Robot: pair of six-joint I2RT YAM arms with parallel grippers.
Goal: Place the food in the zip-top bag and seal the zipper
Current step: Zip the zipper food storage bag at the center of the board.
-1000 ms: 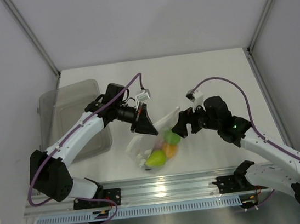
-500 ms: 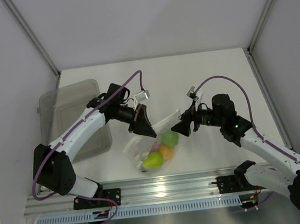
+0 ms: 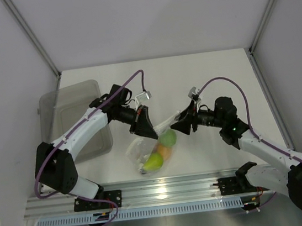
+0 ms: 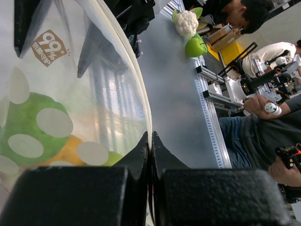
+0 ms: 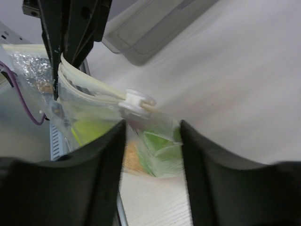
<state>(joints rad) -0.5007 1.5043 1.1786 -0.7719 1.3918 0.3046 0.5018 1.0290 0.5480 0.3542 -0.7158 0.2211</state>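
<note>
The zip-top bag (image 3: 145, 150), thin clear plastic printed with pale dots, sags between my arms over the near middle of the white bench (image 3: 207, 77). Its belly is lumpy with the round green fruit (image 3: 169, 138), the orange-yellow round fruit (image 3: 165, 152) and the yellow-green pear (image 3: 153, 161). My left jaws are pinched tight on its upper edge, stretching the zipper (image 5: 91, 89) into a pale double strip with a small white slider (image 5: 136, 100), while my right jaws stand apart on either side of the bag just short of that slider.
</note>
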